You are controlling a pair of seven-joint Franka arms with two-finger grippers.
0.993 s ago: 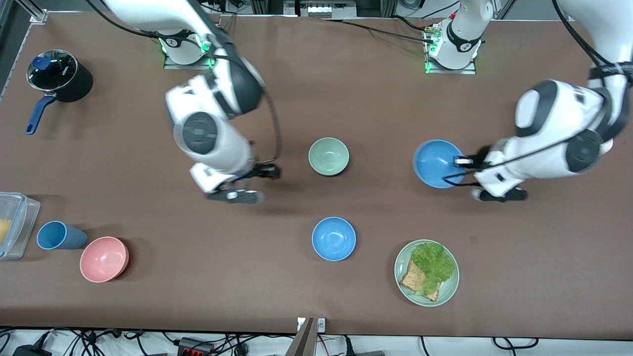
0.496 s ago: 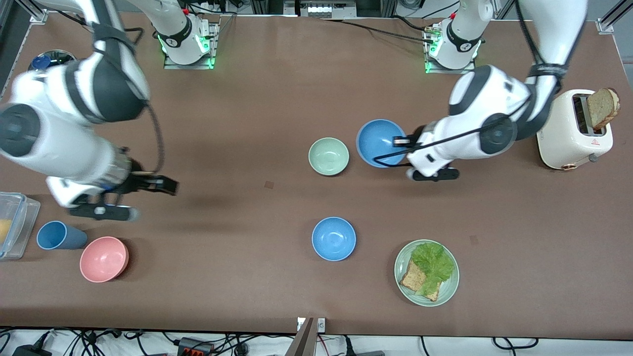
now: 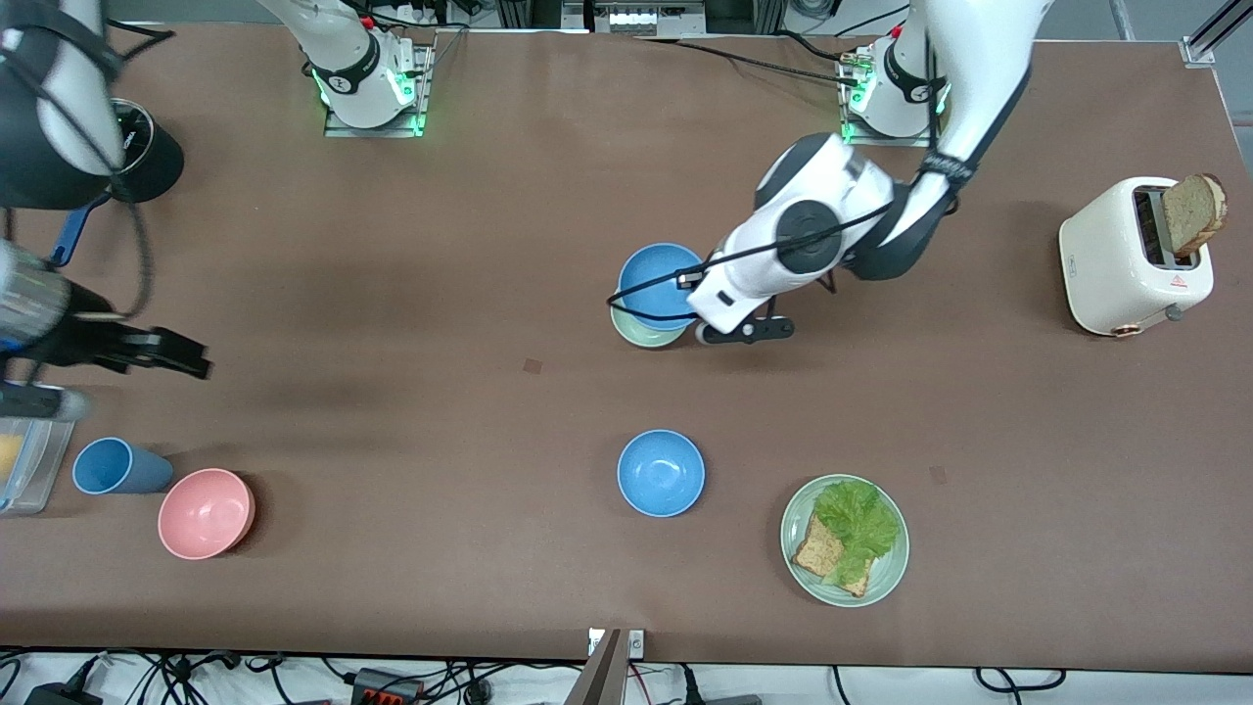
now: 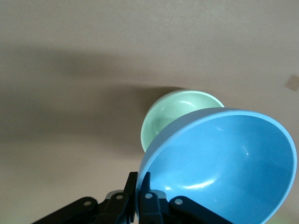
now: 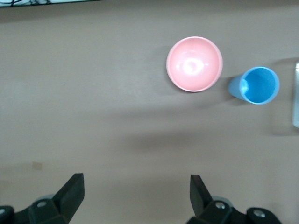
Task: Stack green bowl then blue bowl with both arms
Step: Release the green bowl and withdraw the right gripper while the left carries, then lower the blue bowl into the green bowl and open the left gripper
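Sky-blue smooth round bowl (image 3: 658,284) pinched by rim in left gripper (image 3: 693,299), tilted above pale sage-green matte bowl (image 3: 641,333), right gripper (image 3: 147,367) spread wide over table (image 3: 392,441) near pink bowl (image 3: 206,512)

Brown table (image 3: 411,245), bowls, plate, toaster.

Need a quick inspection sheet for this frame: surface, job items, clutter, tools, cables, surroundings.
Surface: brown table, small marks, nothing spilled.
Job's things: green bowl on the table; blue bowl held tilted over it, not seated.
Clutter: second blue bowl, pink bowl, blue cup, plate of lettuce and bread, toaster with bread, black pot, clear container.
Tools: left tool shut on the blue bowl's rim; right tool open over bare table near the pink bowl.
Cables: black cable between the bases.
Surroundings: cables along the table's front edge.
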